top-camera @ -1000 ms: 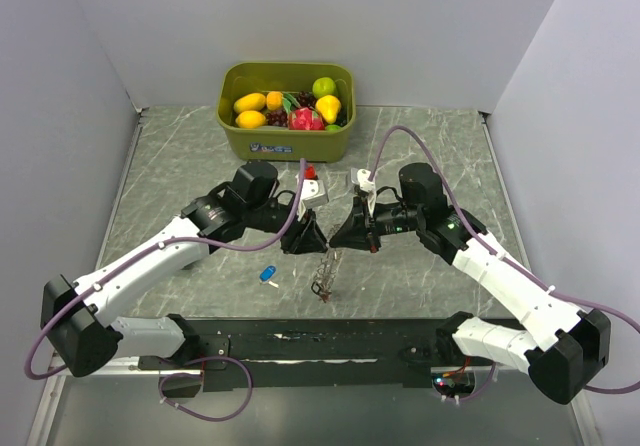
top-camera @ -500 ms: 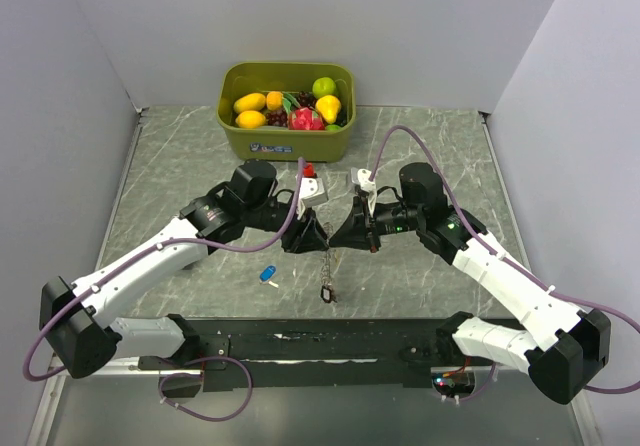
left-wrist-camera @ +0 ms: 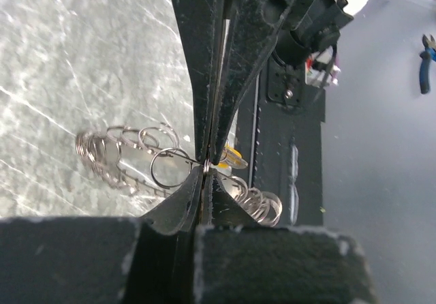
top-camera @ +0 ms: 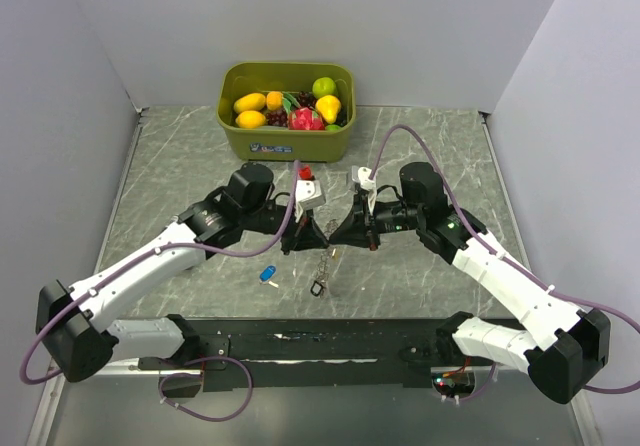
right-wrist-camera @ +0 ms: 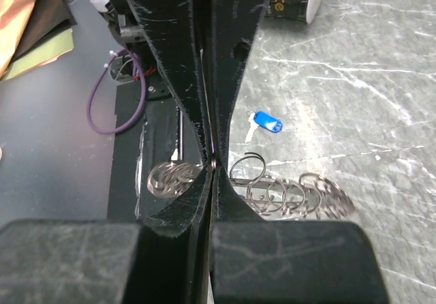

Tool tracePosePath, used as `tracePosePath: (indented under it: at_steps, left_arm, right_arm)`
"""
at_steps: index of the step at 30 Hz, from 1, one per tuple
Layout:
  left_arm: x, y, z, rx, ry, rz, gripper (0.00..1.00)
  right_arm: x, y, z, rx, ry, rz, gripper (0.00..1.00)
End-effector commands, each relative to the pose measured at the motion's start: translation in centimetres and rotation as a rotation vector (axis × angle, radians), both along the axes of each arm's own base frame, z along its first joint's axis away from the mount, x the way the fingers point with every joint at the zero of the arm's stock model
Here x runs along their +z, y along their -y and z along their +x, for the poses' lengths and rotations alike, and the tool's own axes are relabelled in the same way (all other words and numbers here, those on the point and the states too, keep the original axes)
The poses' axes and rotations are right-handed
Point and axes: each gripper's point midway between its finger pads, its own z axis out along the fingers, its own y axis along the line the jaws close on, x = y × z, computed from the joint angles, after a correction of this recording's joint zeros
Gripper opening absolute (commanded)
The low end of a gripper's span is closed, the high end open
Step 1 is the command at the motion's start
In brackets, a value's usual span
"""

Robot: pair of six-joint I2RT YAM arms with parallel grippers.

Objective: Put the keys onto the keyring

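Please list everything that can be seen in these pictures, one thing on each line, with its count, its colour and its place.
bin: one, olive green, far middle of the table
toy fruit: several, yellow, orange, green, pink-red, dark; inside the bin
red part: one, red, on the left gripper's white mount
blue key: one, blue head, on the table near the left arm
yellow key: one, yellow head, at the left fingertips
keyring: one, silvery, hanging between the grippers
table: one, grey marble pattern
left gripper: black, shut on the keyring
right gripper: black, shut on the keyring
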Motion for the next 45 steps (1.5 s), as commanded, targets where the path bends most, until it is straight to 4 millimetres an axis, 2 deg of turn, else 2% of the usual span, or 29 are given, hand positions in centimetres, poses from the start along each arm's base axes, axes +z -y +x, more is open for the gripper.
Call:
tracePosePath:
  at_steps: [1,2,3,5,6,7,10,12,16,21,28,34,38,40,43,44,45]
  left_arm:
    - [3.5,0.3,0.9,0.05,0.13,-0.149,0.01]
    - [3.0,0.2,0.9,0.058,0.126,-0.152,0.01]
    - [3.9,0.0,0.9,0.063,0.161,-0.183,0.01]
    - [3.7,-0.1,0.6,0.076,0.137,-0.197,0.01]
    - [4.2,-0.2,0.6,0.077,0.156,-0.222,0.01]
    - [4.2,-0.2,0.5,0.077,0.159,-0.229,0.01]
    - [4.6,-0.4,0.4,0.084,0.194,-0.272,0.01]
    - [4.7,-0.5,0.3,0.085,0.212,-0.294,0.01]
    - [4.6,-0.8,0.2,0.1,0.242,-0.327,0.01]
    - [4.9,-1.3,0.4,0.127,0.288,-0.354,0.01]
    - [4.7,-1.8,0.4,0.137,0.314,-0.343,0.01]
    - [4.7,-1.8,0.3,0.132,0.316,-0.343,0.01]
    - [4.8,-1.7,0.2,0.126,0.312,-0.341,0.01]
    - [4.9,-1.8,0.2,0.128,0.312,-0.34,0.01]
    - [4.9,-1.8,0.2,0.126,0.312,-0.341,0.01]
    - [4.9,-1.9,0.2,0.128,0.313,-0.341,0.01]
    - [5.0,-1.9,0.2,0.129,0.315,-0.342,0.01]
  right_arm:
    - [2.6,-0.4,-0.1,0.004,0.079,0.081,0.05]
    - [2.7,-0.4,-0.1,-0.008,0.075,0.085,0.11]
    - [2.9,-0.4,0.3,-0.029,0.088,0.094,0.17]
    - [3.1,-0.3,0.5,-0.048,0.089,0.104,0.28]
    - [3.3,-0.2,0.5,-0.058,0.094,0.108,0.34]
    - [3.4,-0.1,0.9,-0.087,0.104,0.111,0.43]
    - [3.9,0.2,1.8,-0.165,0.106,0.128,0.59]
    - [4.3,0.6,2.0,-0.193,0.109,0.137,0.64]
    - [4.4,1.0,2.1,-0.21,0.113,0.151,0.67]
    - [3.9,0.8,1.9,-0.19,0.044,0.137,0.61]
    - [3.3,0.3,1.4,-0.142,-0.009,0.12,0.6]
    - [2.7,0.0,1.0,-0.104,-0.041,0.113,0.52]
    - [2.6,-0.3,0.8,-0.077,-0.062,0.116,0.35]
    - [2.7,-0.4,1.0,-0.084,-0.072,0.117,0.33]
    - [2.7,-0.5,1.1,-0.085,-0.079,0.119,0.21]
    - [2.8,-0.5,1.1,-0.084,-0.08,0.122,0.1]
    - [2.7,-0.5,1.1,-0.086,-0.084,0.12,0.06]
